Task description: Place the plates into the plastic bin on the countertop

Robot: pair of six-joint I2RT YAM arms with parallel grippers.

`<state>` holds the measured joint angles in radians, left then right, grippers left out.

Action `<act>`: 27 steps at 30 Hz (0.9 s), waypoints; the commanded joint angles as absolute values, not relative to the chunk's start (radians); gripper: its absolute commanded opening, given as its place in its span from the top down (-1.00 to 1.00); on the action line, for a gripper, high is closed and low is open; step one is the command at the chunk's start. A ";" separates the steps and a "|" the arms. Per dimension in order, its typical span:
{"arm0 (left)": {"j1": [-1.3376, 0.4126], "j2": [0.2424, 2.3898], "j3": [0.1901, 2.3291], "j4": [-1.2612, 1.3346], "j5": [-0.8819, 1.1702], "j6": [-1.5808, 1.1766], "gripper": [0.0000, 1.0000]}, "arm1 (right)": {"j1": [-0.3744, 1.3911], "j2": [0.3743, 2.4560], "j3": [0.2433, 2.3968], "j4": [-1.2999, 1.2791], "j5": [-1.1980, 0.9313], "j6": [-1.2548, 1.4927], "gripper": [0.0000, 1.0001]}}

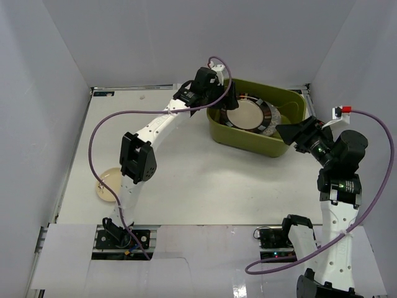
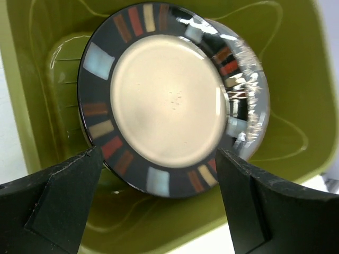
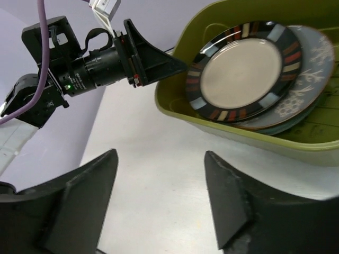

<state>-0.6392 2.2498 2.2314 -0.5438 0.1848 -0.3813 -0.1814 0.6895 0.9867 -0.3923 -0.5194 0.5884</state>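
Observation:
The olive-green plastic bin stands at the back right of the white countertop. The black-rimmed beige plate lies on top of a stack in it. It fills the left wrist view and shows in the right wrist view, with the grey flowered plate under it. My left gripper is open and empty over the bin's left end, just above the plate's edge. My right gripper is open and empty beside the bin's front right corner. The small cream plate lies at the near left.
Grey walls close in the table on the left, back and right. The left arm reaches diagonally across the table and partly covers the cream plate. In the right wrist view the left gripper hangs over the bin's rim.

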 commanded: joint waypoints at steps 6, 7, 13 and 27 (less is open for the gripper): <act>-0.641 1.692 2.108 -0.413 0.175 -0.416 -0.96 | 0.411 0.739 0.812 -0.183 -0.221 0.687 -0.36; -0.641 1.627 1.992 -0.411 0.148 -0.417 -0.96 | 0.517 0.765 0.799 -0.157 -0.146 0.696 -0.36; -0.643 1.051 1.448 -0.426 -0.133 -0.463 -0.96 | 1.055 1.098 0.790 0.153 0.198 0.701 -0.23; -0.643 0.551 1.134 -0.604 0.000 -0.560 -0.96 | 1.221 2.034 1.327 0.361 0.118 0.844 -0.02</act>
<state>-0.6411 0.5674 1.2045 -0.5259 -0.0917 -0.5304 1.2144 1.9491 1.2152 0.2878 0.1371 0.7914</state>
